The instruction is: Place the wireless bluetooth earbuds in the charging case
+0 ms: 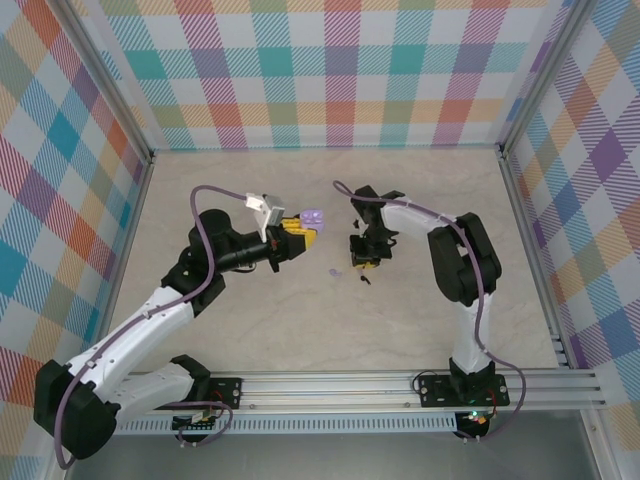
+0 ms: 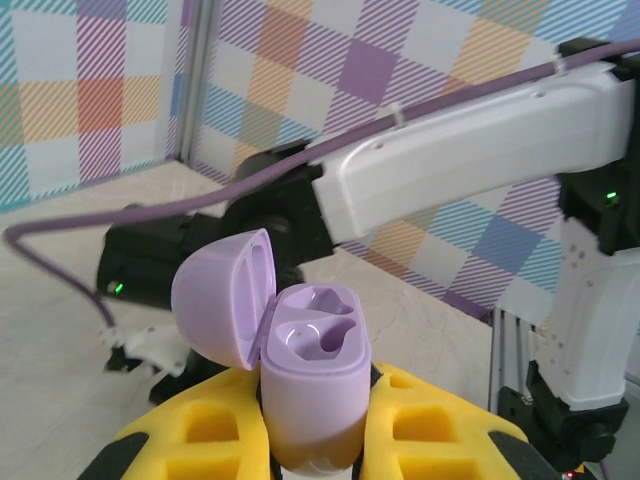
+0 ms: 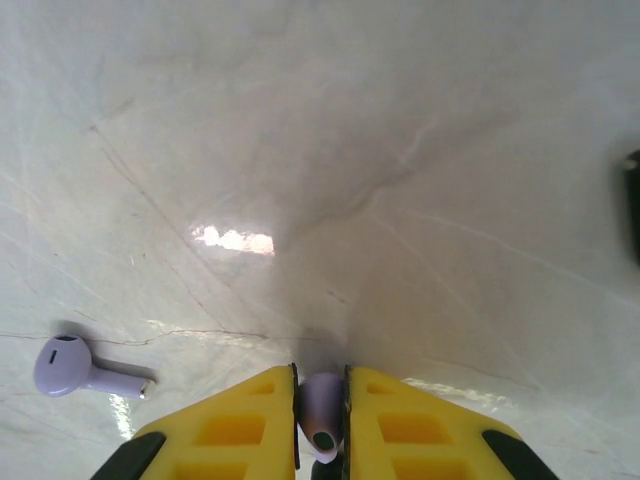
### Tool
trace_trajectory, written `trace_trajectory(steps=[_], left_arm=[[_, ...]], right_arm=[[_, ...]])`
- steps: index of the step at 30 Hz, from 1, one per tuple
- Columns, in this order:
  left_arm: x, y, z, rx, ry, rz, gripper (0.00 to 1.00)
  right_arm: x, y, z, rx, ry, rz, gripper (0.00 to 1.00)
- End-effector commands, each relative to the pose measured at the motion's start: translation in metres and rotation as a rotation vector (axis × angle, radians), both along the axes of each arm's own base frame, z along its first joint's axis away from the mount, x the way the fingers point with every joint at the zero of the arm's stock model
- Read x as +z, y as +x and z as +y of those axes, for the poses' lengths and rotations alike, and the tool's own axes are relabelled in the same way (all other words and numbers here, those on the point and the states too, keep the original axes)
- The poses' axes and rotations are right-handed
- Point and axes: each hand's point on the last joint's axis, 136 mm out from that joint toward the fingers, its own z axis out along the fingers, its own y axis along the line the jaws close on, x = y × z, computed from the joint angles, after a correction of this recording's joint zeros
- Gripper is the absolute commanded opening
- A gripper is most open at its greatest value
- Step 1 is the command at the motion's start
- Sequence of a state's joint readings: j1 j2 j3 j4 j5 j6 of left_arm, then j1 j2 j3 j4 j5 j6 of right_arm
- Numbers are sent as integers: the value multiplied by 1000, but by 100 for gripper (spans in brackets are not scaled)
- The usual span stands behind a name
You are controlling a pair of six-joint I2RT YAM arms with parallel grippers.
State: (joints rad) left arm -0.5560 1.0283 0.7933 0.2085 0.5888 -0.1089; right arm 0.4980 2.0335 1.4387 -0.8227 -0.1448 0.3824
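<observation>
Since the bud [image 3: 321,408] is tiny and slick, right gripper [image 3: 322,385] pinches its bulb; left gripper [image 2: 315,445] clamps the case [image 2: 315,360].

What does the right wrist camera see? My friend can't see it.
The yellow right gripper pinches a lilac earbud over a pale marble table. A second lilac earbud lies on the table to the left.

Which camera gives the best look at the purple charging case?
The left wrist view: the lilac case sits close up between the yellow fingers, lid open, both wells empty. The top external view shows the case as a small lilac speck at the left arm's tip.
</observation>
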Motion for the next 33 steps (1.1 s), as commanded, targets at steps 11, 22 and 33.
trace_trajectory(steps=[11,22,33], left_arm=[[-42,28,-10,76,28,160,15],[-72,42,-3,173,42,232,15],[-87,60,-6,235,3,306,16]], right_arm=[[35,17,-3,-164,339,-27,17],[80,25,6,-187,542,-102,16],[153,25,11,-159,740,-217,17]])
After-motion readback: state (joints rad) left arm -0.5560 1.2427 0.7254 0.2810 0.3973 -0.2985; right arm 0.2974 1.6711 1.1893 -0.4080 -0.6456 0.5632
